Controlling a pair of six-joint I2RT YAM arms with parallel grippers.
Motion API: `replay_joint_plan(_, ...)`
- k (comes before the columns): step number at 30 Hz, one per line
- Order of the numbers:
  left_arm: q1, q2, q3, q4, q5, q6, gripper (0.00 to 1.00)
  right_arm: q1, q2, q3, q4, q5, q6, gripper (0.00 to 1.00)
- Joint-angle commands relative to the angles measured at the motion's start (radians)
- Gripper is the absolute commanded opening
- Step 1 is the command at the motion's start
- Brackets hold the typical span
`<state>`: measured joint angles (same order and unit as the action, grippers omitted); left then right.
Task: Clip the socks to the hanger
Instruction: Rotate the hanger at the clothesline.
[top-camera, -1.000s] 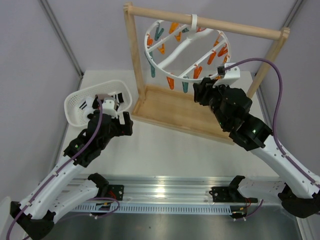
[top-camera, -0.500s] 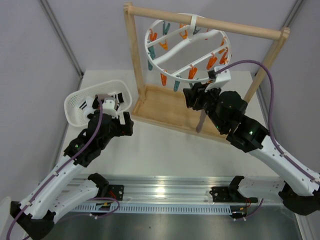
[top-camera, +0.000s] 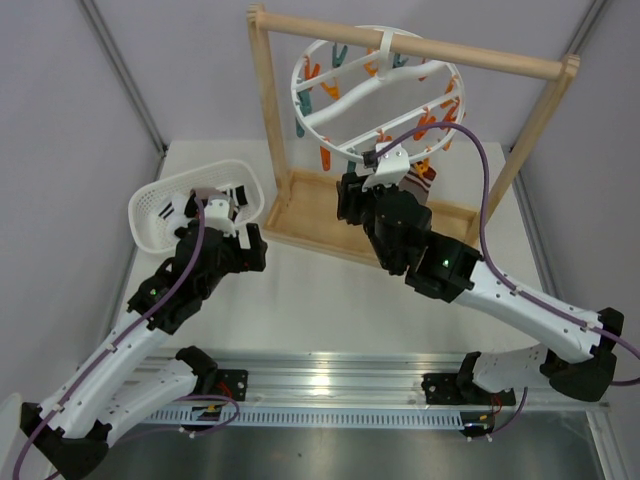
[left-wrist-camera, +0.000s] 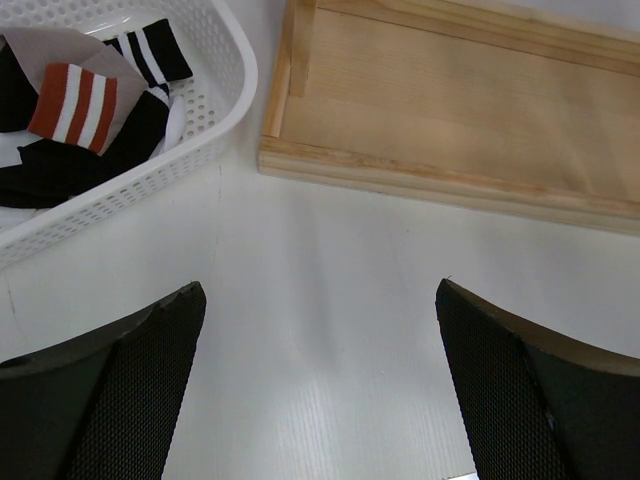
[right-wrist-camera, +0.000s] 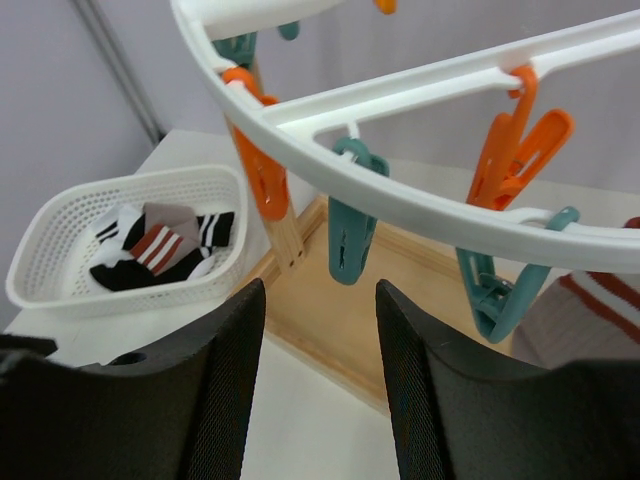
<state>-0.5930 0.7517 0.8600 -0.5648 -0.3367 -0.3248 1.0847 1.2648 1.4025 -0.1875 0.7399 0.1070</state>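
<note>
Hanger (right-wrist-camera: 400, 195) hangs on wooden rack (top-camera: 270, 110); basket (left-wrist-camera: 130, 195) holds several socks (left-wrist-camera: 75, 95).

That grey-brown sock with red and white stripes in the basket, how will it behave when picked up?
Probably floppy: the sock lies folded and crumpled over the black socks in the basket. Likely light, being thin fabric. It may drag a black sock along, since they lie piled together.

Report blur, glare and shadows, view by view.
Top external: sharp, even light, only soft shadows on the table. Left wrist: faint sheen on the table, white mesh basket crisp, near fingers dark. Right wrist: hanger evenly lit, no glare.
</note>
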Motion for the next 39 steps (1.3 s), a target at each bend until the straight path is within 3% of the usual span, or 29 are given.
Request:
replay_joint_plan(1, 0.009, -0.012, -0.001, 0.006, 0.005, -0.016, 0.99, 0.007, 0.016, 0.053, 0.089, 0.156, -0.01, 0.51)
replay_joint_plan(29, 0.01, -0.018, -0.004, 0.02, 0.053, -0.01, 0.99, -0.104, 0.081, 0.058, 0.128, 0.089, 0.115, 0.43)
replay_joint_plan(32, 0.01, -0.049, -0.019, 0.074, 0.112, 0.003, 1.0, -0.13, 0.058, 0.049, 0.103, 0.043, 0.154, 0.37)
replay_joint_plan(39, -0.004, -0.08, -0.065, 0.293, 0.405, -0.057, 0.99, -0.236, -0.033, -0.013, 0.065, -0.174, 0.256, 0.22)
